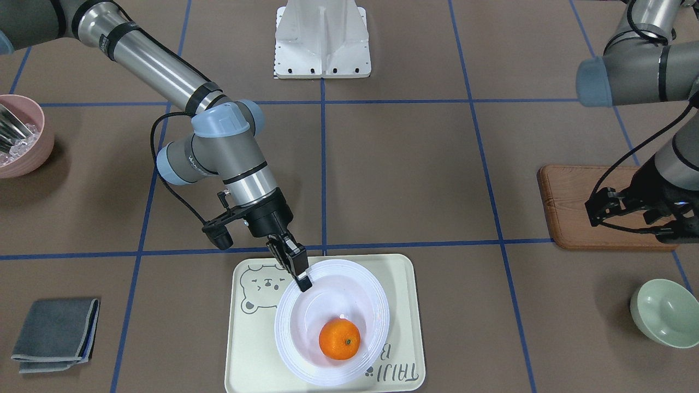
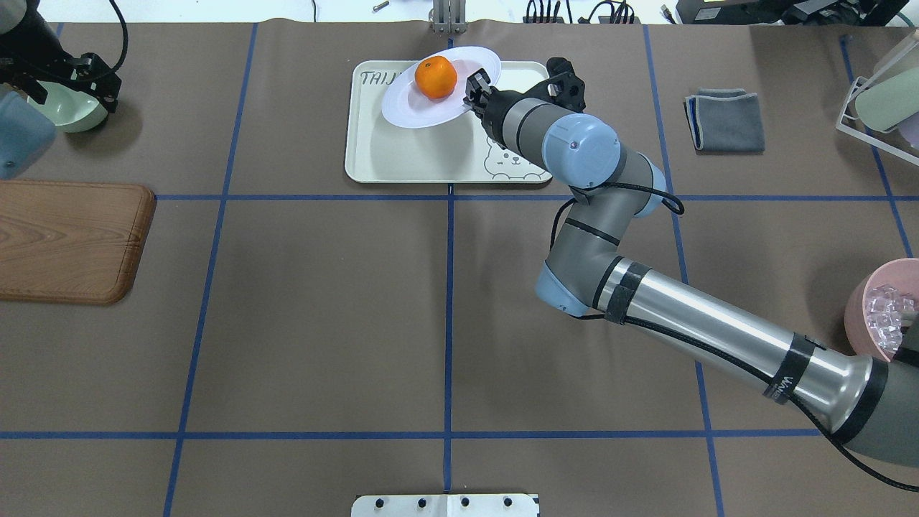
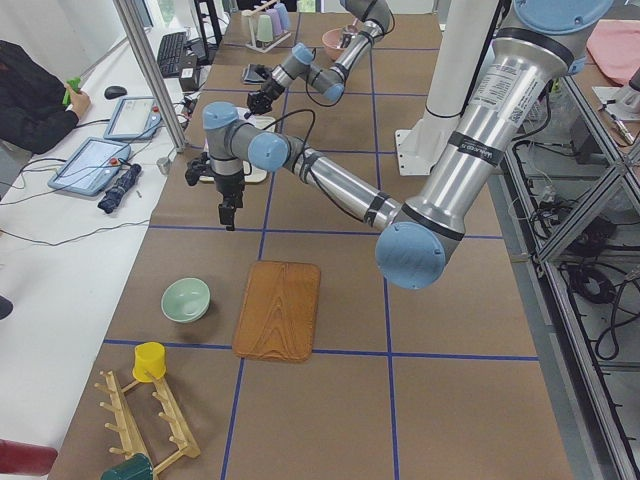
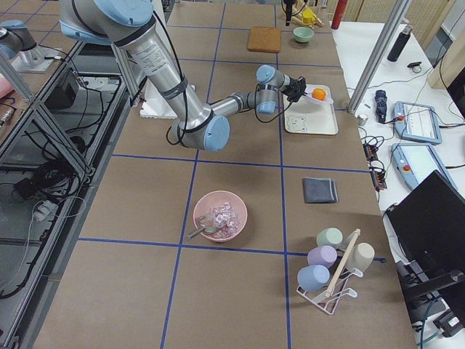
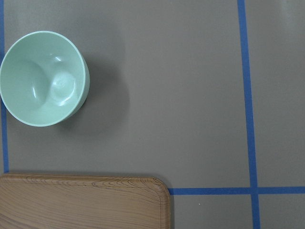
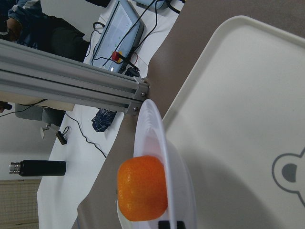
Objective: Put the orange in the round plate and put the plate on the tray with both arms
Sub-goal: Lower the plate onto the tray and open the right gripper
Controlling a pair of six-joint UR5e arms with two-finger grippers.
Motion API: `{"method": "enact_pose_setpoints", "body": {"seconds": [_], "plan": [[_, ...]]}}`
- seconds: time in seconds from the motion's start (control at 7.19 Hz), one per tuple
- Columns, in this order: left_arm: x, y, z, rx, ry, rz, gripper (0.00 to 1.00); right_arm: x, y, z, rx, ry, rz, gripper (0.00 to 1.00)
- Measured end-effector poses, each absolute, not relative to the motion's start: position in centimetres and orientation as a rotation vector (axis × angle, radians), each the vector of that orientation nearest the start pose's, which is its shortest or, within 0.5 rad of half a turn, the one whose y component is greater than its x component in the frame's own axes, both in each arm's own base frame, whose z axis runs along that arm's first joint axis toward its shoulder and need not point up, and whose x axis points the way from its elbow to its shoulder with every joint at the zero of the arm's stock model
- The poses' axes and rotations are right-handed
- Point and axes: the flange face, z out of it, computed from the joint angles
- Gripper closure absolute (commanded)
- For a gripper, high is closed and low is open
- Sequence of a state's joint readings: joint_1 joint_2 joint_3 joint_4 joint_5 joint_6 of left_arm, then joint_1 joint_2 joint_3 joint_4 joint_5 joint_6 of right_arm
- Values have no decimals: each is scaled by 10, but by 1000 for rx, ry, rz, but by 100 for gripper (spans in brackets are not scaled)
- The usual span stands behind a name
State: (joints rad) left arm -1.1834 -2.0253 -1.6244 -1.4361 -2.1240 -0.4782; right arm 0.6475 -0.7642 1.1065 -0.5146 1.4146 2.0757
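The orange [image 1: 339, 339] lies in the sunken centre of the round white plate [image 1: 289, 338], which is over the cream tray [image 1: 246, 349]. My right gripper [image 1: 303, 283] is shut on the plate's rim on the robot's side. In the overhead view the plate [image 2: 409, 108] is tilted over the tray's [image 2: 402, 154] far half. The right wrist view shows the plate [image 6: 152, 124] nearly edge-on with the orange [image 6: 142, 188] on it. Whether the plate touches the tray I cannot tell. My left gripper [image 1: 598, 210] hangs open and holds nothing, far off above the table near the wooden board.
A brown wooden board [image 1: 568, 207] and a pale green bowl [image 1: 666, 312] sit on the left arm's side. A pink bowl [image 1: 22, 136] with ice and a folded grey cloth [image 1: 54, 333] are on the right arm's side. A white mount [image 1: 322, 41] stands by the robot's base.
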Motion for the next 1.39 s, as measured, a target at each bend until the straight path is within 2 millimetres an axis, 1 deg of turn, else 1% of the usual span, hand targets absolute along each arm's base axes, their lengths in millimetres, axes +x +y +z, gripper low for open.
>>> {"method": "enact_pose_setpoints", "body": {"seconds": [0.56,0.97,1.39], "plan": [[163,-638,396,109,642,4,2,-558,-608,239,241,-1444,1060,100],[162,-639,397,110,640,2,2,-561,-610,239,239,-1438,1060,100],[161,-639,396,112,640,1,2,-564,-612,245,235,-1424,1059,100]]}}
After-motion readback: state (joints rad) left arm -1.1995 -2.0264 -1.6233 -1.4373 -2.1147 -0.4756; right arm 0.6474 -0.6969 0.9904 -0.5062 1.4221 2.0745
